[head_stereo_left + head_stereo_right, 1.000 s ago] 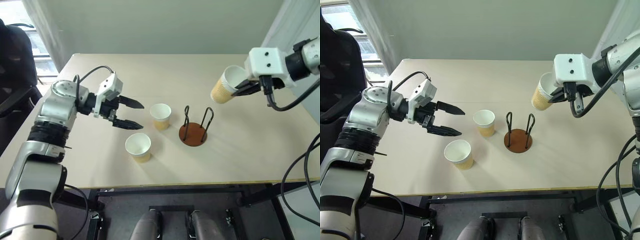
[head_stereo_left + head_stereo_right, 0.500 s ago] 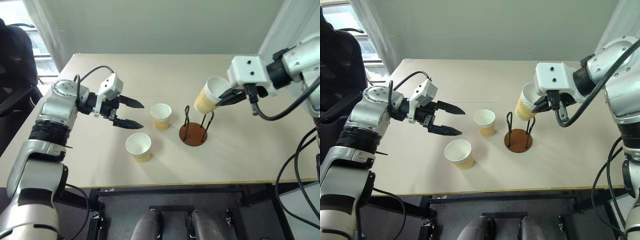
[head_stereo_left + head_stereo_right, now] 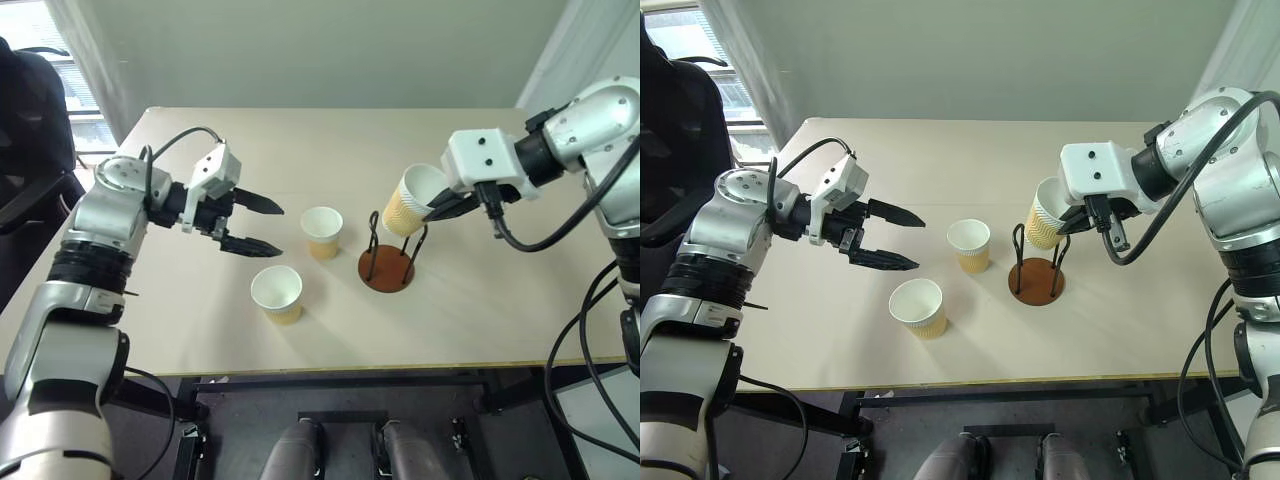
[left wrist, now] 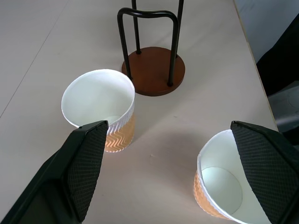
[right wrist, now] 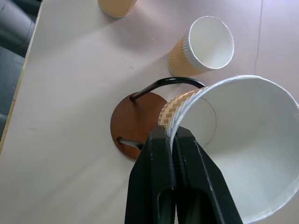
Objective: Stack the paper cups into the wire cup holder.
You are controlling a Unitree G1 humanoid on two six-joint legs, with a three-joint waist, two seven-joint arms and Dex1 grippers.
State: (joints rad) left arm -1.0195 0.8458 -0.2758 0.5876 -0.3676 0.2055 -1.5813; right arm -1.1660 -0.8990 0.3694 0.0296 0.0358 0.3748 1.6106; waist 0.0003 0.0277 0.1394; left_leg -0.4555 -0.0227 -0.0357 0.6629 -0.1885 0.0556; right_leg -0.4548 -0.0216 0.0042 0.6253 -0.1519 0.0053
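Right now the right gripper (image 5: 172, 140) pinches the rim of a tilted paper cup (image 3: 408, 200) at centre right of the frame, above the wire cup holder (image 3: 387, 268). At left the left gripper (image 3: 258, 225) hangs level, jaws spread wide and empty. Two more paper cups (image 3: 321, 232) (image 3: 277, 294) stand on the table (image 3: 200, 320) beside the holder.

Beige table (image 3: 480, 300), grey wall (image 3: 320, 50), window (image 3: 30, 30), black chair (image 3: 670, 150)

Two paper cups (image 3: 322, 232) (image 3: 277, 294) stand between the left end effector (image 3: 262, 226) and the wire cup holder (image 3: 388, 262). Bare surface (image 3: 500, 290) lies to the holder's right.
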